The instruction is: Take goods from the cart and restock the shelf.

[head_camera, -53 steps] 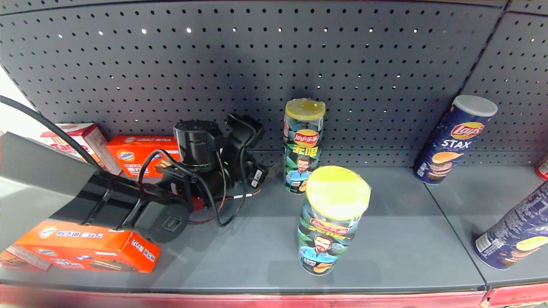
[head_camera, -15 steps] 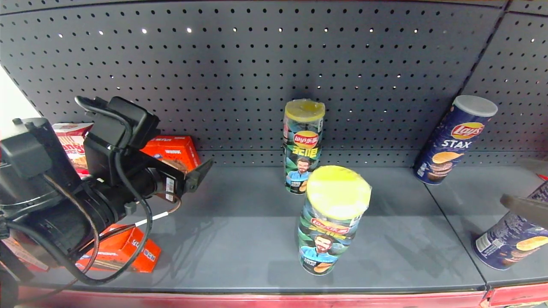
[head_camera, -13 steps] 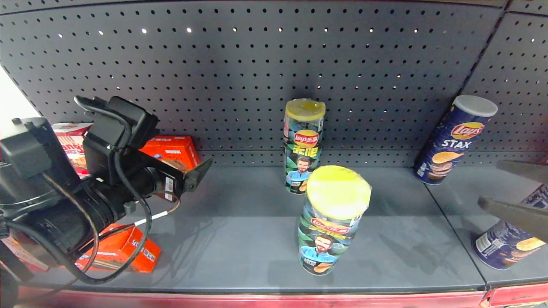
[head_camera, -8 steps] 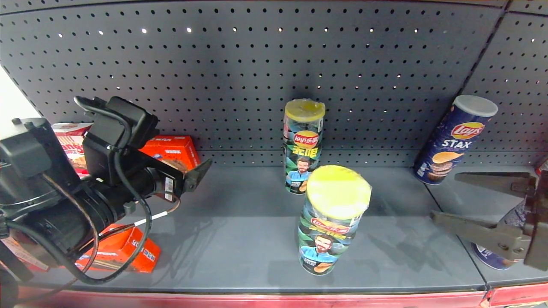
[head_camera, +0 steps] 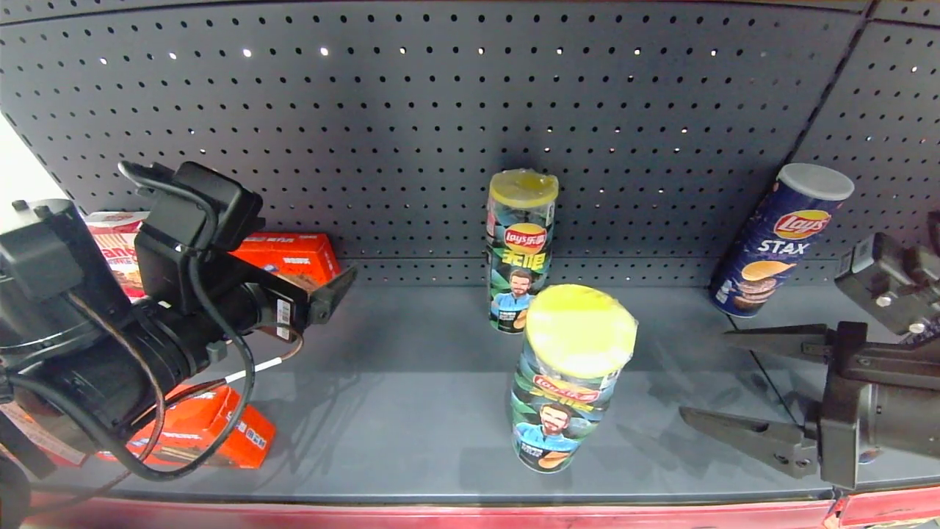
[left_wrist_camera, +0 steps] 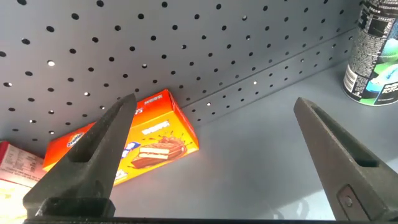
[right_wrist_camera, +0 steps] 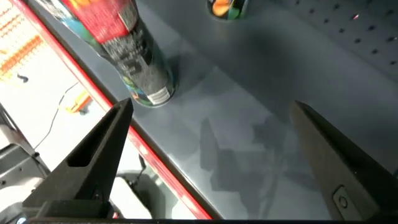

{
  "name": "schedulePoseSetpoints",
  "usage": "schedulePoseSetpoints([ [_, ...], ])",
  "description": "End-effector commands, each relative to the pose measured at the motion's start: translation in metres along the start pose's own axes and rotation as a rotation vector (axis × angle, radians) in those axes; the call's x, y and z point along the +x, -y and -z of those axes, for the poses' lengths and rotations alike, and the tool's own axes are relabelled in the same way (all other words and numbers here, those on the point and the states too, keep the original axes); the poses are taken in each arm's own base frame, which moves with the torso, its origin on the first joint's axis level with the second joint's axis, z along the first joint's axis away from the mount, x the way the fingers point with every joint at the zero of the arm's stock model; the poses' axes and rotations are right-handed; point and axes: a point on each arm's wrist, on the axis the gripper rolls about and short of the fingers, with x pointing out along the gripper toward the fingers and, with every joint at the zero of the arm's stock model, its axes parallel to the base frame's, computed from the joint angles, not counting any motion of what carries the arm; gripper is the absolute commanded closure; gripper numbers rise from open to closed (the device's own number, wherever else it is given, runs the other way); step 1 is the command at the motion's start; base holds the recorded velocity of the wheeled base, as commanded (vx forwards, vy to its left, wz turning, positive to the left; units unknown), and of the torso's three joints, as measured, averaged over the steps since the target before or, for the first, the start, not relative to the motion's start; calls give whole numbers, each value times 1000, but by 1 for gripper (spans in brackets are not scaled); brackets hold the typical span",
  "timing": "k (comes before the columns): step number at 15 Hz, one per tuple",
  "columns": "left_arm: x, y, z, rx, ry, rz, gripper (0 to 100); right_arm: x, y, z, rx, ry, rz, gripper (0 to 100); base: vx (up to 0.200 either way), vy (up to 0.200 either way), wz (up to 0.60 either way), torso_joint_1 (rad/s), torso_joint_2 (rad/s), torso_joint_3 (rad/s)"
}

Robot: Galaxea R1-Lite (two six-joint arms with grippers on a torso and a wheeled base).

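Two green chip cans with yellow lids stand upright mid-shelf, one at the front [head_camera: 569, 382] and one at the back [head_camera: 520, 250]. My right gripper [head_camera: 709, 376] hovers open and empty just right of the front can, low over the shelf [head_camera: 411, 397]. The right wrist view looks between its fingers [right_wrist_camera: 211, 107] at the front can [right_wrist_camera: 124, 43]. My left gripper [head_camera: 323, 294] hangs open and empty at the left, in front of an orange box [head_camera: 286, 253]. The left wrist view has that gripper [left_wrist_camera: 214, 106], the orange box [left_wrist_camera: 140, 146] and the back can's base [left_wrist_camera: 373, 56].
A blue chip can [head_camera: 778, 239] stands near the pegboard at the right. A second orange box [head_camera: 205, 433] lies at the front left, and a red-and-white box [head_camera: 110, 242] stands at the back left. The shelf's red front lip [right_wrist_camera: 124, 124] runs below the cans.
My right gripper has come in from the right edge and moved left toward the front can. The left arm drew back from the shelf's rear to the left, then shifted only slightly.
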Motion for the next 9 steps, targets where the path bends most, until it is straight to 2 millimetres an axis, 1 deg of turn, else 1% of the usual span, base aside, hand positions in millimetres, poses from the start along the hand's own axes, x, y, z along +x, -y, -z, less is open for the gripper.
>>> schedulePoseSetpoints([
  [1,1,0,0,0,-2,-1,0,9,-1,2,1,-28,-15,0,0,0,0,0,0,0],
  [4,1,0,0,1,-1,0,0,18,-6,5,-7,-59,-42,0,0,0,0,0,0,0],
  [9,1,0,-1,1,5,0,0,34,-6,13,-24,-119,-54,0,0,0,0,0,0,0],
])
